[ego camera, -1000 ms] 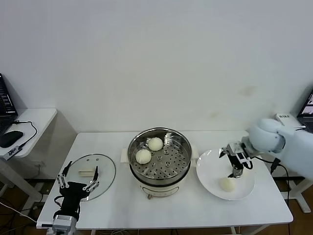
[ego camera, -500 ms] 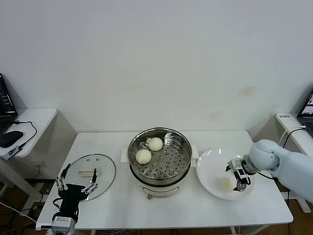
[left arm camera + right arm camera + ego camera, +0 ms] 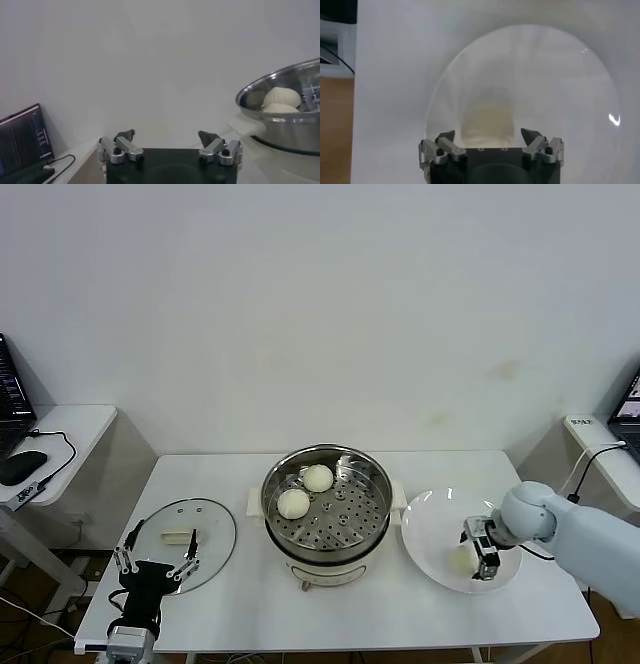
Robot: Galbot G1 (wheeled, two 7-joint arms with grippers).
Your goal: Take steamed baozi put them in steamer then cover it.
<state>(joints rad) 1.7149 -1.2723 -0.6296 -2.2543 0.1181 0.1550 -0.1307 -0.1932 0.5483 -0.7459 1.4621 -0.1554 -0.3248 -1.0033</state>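
Two cream-white baozi (image 3: 305,490) lie on the perforated tray of the steel steamer (image 3: 326,502) at the table's middle. One baozi (image 3: 460,559) lies on the white plate (image 3: 430,529) at the right. My right gripper (image 3: 478,552) is open, low over the plate, right beside that baozi. In the right wrist view the baozi (image 3: 487,121) lies between and just beyond the open fingers (image 3: 538,141). The glass cover (image 3: 190,539) with its cream handle lies flat at the left. My left gripper (image 3: 155,561) is open and empty at the cover's near edge.
The steamer with its two baozi also shows in the left wrist view (image 3: 280,112). A side desk (image 3: 50,439) with a mouse and cable stands at the far left. The table's front edge runs just below both grippers.
My right gripper has come down and toward the near side of the plate, to the baozi. The left arm has barely moved.
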